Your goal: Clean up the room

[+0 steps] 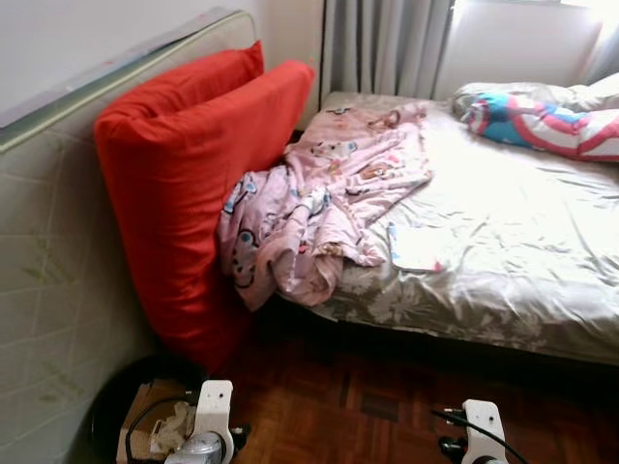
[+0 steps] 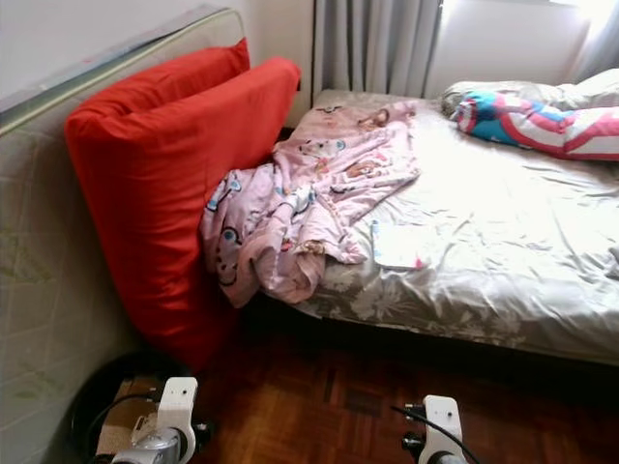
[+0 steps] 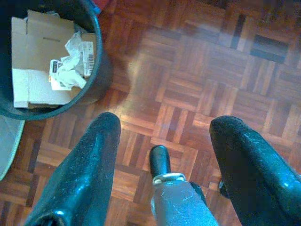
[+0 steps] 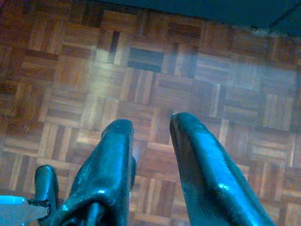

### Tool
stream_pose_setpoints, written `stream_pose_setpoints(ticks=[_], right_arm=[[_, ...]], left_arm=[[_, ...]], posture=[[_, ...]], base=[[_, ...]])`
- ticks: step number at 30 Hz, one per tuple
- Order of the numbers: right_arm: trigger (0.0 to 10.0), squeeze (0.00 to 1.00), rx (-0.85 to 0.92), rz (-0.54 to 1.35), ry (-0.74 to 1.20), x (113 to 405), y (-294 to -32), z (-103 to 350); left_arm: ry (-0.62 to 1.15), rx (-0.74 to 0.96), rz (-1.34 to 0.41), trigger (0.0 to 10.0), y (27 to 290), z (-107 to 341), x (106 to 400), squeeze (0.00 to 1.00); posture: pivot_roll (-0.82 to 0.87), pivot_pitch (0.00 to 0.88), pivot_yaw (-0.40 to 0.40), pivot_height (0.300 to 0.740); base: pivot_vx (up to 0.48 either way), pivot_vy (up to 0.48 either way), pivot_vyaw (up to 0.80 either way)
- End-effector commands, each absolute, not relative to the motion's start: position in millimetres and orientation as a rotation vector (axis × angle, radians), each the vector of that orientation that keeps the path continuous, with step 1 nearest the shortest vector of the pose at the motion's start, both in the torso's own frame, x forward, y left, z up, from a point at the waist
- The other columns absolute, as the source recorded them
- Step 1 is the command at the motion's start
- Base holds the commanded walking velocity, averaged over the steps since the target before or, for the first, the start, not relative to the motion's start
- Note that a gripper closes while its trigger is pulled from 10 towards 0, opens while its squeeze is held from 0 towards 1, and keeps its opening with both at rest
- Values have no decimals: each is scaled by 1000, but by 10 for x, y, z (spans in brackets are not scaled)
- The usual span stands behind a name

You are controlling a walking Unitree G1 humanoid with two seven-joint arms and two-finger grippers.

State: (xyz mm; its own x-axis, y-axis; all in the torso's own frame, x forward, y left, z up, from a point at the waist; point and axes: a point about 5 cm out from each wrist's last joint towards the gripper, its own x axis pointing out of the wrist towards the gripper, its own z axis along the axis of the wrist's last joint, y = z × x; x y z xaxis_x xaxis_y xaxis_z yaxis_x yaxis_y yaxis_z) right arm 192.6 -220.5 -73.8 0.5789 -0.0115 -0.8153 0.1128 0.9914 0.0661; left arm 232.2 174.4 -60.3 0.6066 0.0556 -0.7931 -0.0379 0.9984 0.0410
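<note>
Both arms hang low at the bottom of the head views, over the dark wood parquet floor, short of the bed. The left pincer is released, fingers spread wide with bare parquet between them; the right pincer is parted by a narrower gap and grasps nothing.

Item most in need of tidying, by judgement: the crumpled pink cartoon-print blanket. It lies on the near left corner of the bed with the grey floral sheet, one end bunched and hanging over the bed edge, pressed against the large red fabric cushion that leans on the upright quilted mattress at the left. Its long axis runs from that hanging end up and away towards the grey curtains. A small white folded cloth lies on the sheet just beside it; a striped red, blue and white bundle sits at the far right.

Governing relation — the blanket lies ahead and above both pincers, slightly to the robot's left, so the left arm is the nearer. A black round bin holding cardboard and crumpled paper stands on the floor near the left pincer, below the cushion
</note>
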Motion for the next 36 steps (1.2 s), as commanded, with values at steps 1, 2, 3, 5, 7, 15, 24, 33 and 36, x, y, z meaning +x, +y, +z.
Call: stream_pose_setpoints(ticks=[1,2,3,5,7,15,24,33,36], right_arm=[[10000,0,120,-79,949,1915,-2212,-741],[10000,0,120,-79,949,1915,-2211,-741],[10000,0,119,-79,949,1915,-2211,-741],[10000,0,119,-79,949,1914,-2212,-742],[10000,0,119,-78,949,1914,-2212,-742],[10000,0,116,-74,948,1916,-2211,-740],[10000,0,117,-74,949,1913,-2212,-742],[10000,0,119,-76,948,1915,-2210,-741],[10000,0,125,-84,945,1916,-2211,-741]], left_arm=[[928,20,50,10000,1746,-624,2289,0],[928,20,49,10000,1746,-624,2289,0],[929,20,49,10000,1747,-624,2289,0],[929,19,48,10000,1745,-625,2288,0],[929,19,48,10000,1745,-625,2288,0],[928,17,48,10000,1744,-625,2288,0],[927,15,48,10000,1743,-625,2287,0],[927,14,48,10000,1745,-624,2289,0],[926,12,48,10000,1745,-623,2290,0]], posture=[[48,0,-26,740],[48,0,-26,740],[48,0,-26,740],[49,0,-26,740],[49,0,-27,740],[49,0,-27,740],[49,0,-26,740],[50,0,-23,740],[51,0,-22,740]], base=[[255,0,0],[255,0,0],[255,0,0],[255,0,0],[255,0,0],[262,0,0],[269,0,0],[271,0,0],[268,0,0]])
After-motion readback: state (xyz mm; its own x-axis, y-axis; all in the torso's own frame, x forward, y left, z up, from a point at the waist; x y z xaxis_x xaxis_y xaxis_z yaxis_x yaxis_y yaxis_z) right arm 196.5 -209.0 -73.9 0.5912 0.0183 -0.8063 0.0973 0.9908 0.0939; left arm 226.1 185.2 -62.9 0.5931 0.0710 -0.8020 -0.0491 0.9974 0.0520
